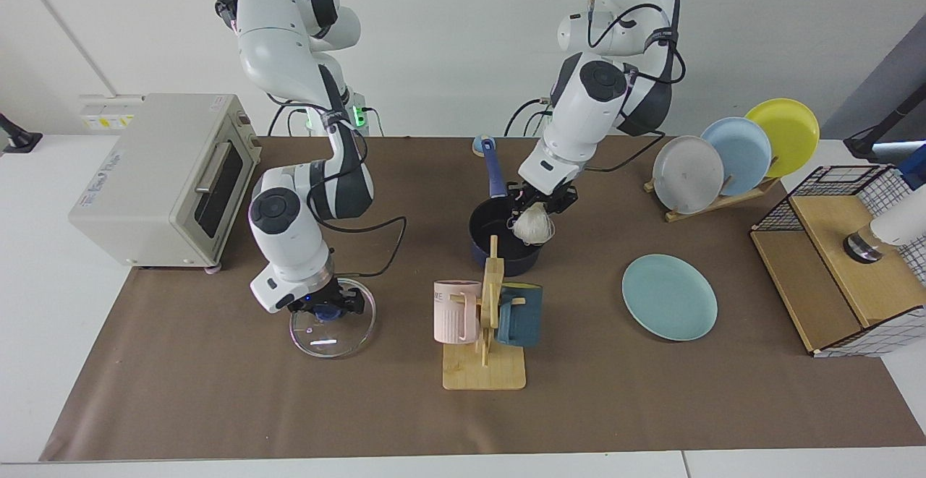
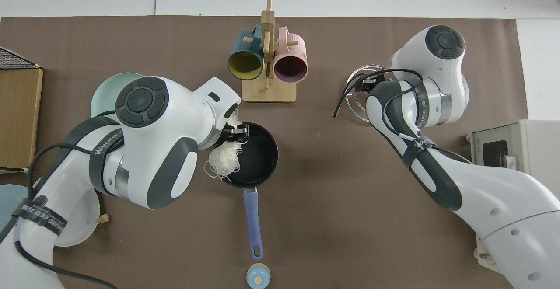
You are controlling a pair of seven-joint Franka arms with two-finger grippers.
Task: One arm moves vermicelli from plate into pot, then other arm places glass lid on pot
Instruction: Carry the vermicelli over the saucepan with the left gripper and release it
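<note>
Vermicelli bundle hangs clenched in the left gripper, over the rim of the pot on the side nearest the pale teal plate. From above, the white strands droop partly inside the black interior, partly across the pot's rim, a few loose threads trailing outside it. Pot sits mid-table, long blue handle pointing to the far edge where the arm bases stand; a small round blue-and-tan object lies just past the handle's tip.

Plate is bare, flat on the brown mat, well apart from the pot toward the wire-and-wood crate at the table's end.

Right gripper is down on the glass lid, fingers closed about its blue knob; lid looks slightly tilted near the front edge, whether it touches the mat I cannot tell. In the top view the arm hides most of the lid.

Wooden mug tree stands between lid and plate, carrying a pink mug and a dark teal mug. Toaster oven at the corner beyond the right arm. Rack by the far edge holds a grey plate, a light blue plate and a yellow plate
</note>
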